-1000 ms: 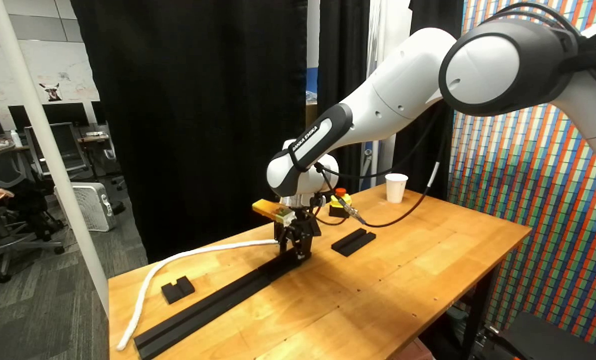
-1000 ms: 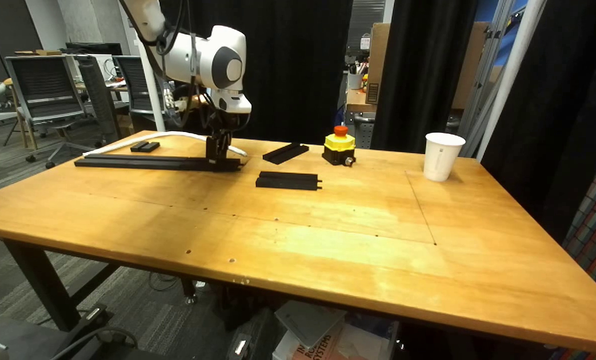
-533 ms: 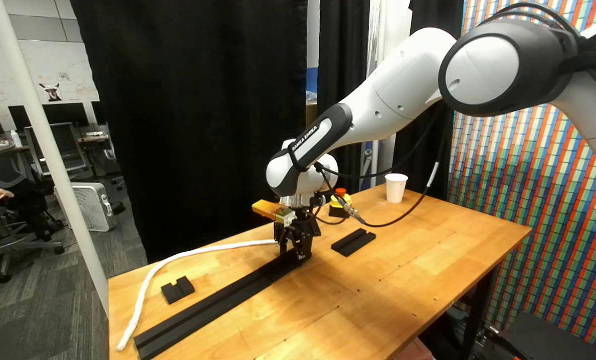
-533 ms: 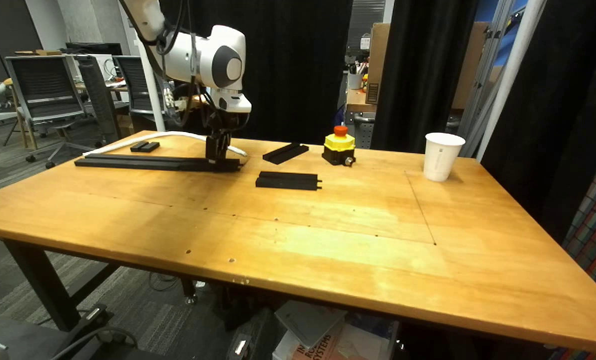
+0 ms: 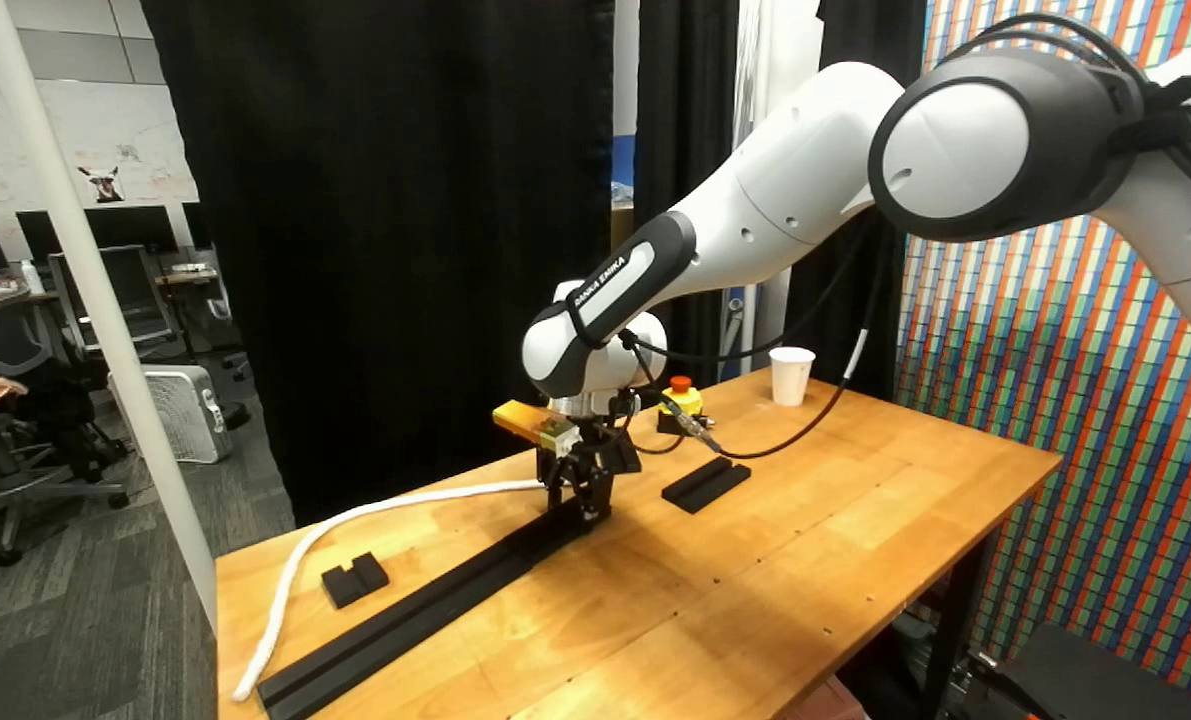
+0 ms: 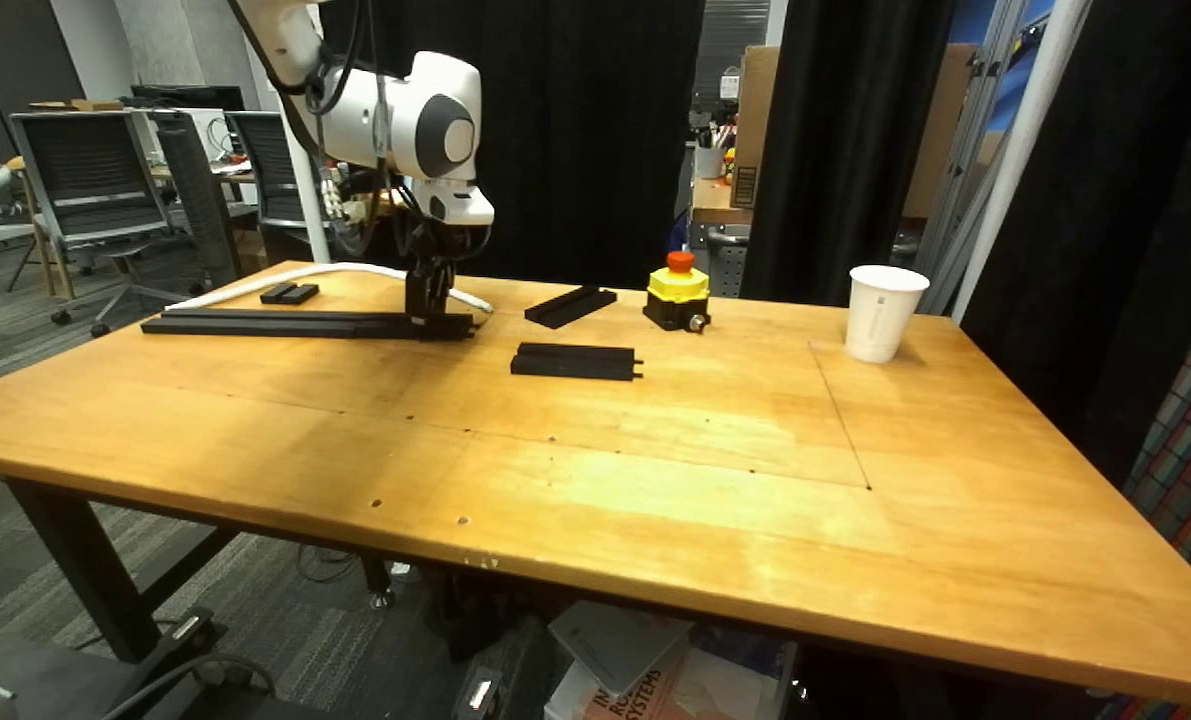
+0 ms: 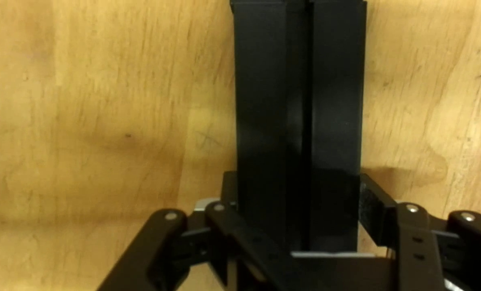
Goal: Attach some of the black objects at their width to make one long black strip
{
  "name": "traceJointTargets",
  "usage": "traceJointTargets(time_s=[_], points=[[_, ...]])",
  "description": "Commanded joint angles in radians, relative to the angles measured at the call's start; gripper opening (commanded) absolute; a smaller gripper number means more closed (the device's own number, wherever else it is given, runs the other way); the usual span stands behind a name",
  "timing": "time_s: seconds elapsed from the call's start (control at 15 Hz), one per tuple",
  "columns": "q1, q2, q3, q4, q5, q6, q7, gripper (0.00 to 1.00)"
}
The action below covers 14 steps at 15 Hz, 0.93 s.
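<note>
Where I grip: my gripper [image 7: 299, 198] is clamped on the end bar [image 7: 299, 121] of the black strip [image 5: 415, 613], its fingers [image 7: 377, 214] just that bar's width apart, one against each side.
Black strip: flat on the table [image 6: 755, 400], running from lower left to centre in an exterior view, a seam showing short of my end.
Front bar [image 6: 575, 362]: at the middle of an exterior view, apart from the strip, with a slanted bar [image 6: 570, 307] just above and separate.
Short block [image 5: 355, 580]: lower left of an exterior view, between the strip and a white rope [image 5: 280, 600].
Red-topped button [image 6: 678, 290]: upper middle of an exterior view, right of the slanted bar; a white cup [image 6: 885, 315] stands farther right.
</note>
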Motion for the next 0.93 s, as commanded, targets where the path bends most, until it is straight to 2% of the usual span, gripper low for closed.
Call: traceJointTargets(time_s=[0.0,0.47,0.87], points=[[0.029,0.037,-0.002,0.017,0.005,0.059,0.039,0.46],[0.044,0.046,0.008,0.0,0.017,0.162,0.058,0.46],[0.051,0.043,0.013,0.006,0.011,0.125,0.065,0.46]])
